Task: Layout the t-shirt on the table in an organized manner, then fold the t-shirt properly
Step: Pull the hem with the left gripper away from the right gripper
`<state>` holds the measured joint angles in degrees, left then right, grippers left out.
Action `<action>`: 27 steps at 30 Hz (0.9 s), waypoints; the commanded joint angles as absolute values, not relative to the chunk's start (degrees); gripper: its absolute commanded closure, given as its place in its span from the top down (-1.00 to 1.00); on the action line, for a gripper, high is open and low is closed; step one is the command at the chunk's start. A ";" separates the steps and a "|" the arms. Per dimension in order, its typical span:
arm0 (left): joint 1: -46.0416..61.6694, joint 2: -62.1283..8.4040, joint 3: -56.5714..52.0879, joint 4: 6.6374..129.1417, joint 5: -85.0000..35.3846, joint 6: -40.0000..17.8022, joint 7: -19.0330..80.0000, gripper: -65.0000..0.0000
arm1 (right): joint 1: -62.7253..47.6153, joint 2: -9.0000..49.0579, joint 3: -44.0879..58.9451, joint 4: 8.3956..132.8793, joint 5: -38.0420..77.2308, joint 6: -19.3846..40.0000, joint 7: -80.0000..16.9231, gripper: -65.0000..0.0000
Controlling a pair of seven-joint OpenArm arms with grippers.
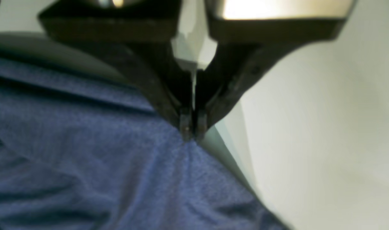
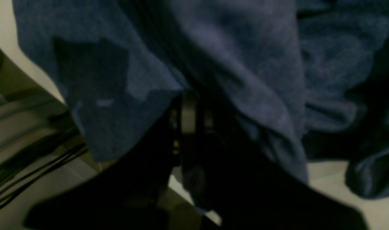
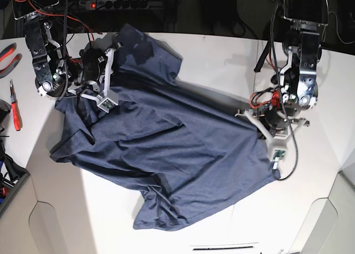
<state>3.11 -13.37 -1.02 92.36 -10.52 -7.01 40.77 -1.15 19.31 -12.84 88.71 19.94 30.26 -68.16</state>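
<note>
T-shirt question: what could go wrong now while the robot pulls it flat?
1. Both pincers pinch only small bits of the t-shirt; the left pincer grips right at an edge, so cloth might slip out.
2. The right pincer is buried under folds, so it may hold several layers and spread the shirt crooked.
3. The bottom end lies near the table edge and might slide off.

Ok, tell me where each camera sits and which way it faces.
Left wrist: on the left arm, facing along its left gripper, shut on the t-shirt at its edge.
Right wrist: on the right arm, facing along its right gripper, shut on cloth.
Base: overhead, facing down at the table and both arms.
All share the t-shirt.
</note>
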 commanded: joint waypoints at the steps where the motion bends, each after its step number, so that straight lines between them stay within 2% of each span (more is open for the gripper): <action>1: 2.09 -14.31 -2.42 93.82 -8.97 -5.58 39.51 -1.00 | -1.39 19.84 -12.82 88.71 18.46 30.24 -70.54 -1.00; 3: 2.09 -14.33 -3.44 93.80 -8.97 -6.63 40.29 -0.51 | -1.28 19.84 -12.82 88.73 18.48 30.24 -70.54 -1.00; 4: 2.07 -14.33 -3.86 93.80 -8.97 -8.58 40.36 -0.29 | -1.28 19.84 -12.82 88.73 18.50 30.24 -70.54 -0.74; 5: 2.07 -14.33 -4.10 93.80 -8.97 -9.89 40.36 -0.16 | -1.30 19.84 -12.82 88.73 18.59 30.26 -70.54 -0.50; 6: 2.07 -14.33 -4.16 93.80 -8.97 -10.17 40.32 -0.15 | -1.30 19.84 -12.82 88.73 19.25 30.26 -70.57 -0.35; 10: 1.98 -14.50 -4.16 93.80 -8.25 -10.17 38.48 -0.15 | -1.34 19.88 -12.78 91.66 23.35 30.26 -70.81 -0.33; 14: 1.50 -14.50 -4.14 93.82 -8.32 -12.73 37.69 -0.15 | -1.45 19.88 -11.92 101.12 26.20 30.26 -70.41 -0.33; 18: 0.36 -14.48 -4.14 93.80 -8.34 -13.13 37.63 -0.15 | -1.23 19.84 -8.82 112.16 25.08 30.28 -65.23 -0.33; 21: -0.21 -14.50 -4.14 93.80 -8.38 -13.15 36.86 -0.15 | -1.23 19.51 -4.73 115.70 22.06 30.22 -61.19 -0.33; 23: -0.36 -14.81 -4.14 93.78 -8.73 -13.15 34.83 -0.16 | -1.02 18.31 -1.48 115.66 19.42 28.38 -59.53 -0.49; 24: -0.45 -15.16 -4.08 93.62 -9.47 -13.15 33.39 -0.22 | -0.95 17.56 0.21 115.48 17.67 26.61 -58.81 -0.73; 25: -0.78 -15.31 -4.08 93.23 -10.11 -13.37 32.29 -0.37 | -0.78 16.71 1.87 115.24 15.75 24.47 -57.74 -1.00; 27: -2.52 -15.42 -4.08 91.42 -11.94 -14.98 31.00 -0.89 | -0.19 14.92 5.28 114.06 12.47 20.71 -55.24 -1.00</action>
<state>-1.28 -14.70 -3.95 90.52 -11.73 -14.72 32.71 -0.86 14.52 5.10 113.40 12.23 20.64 -56.03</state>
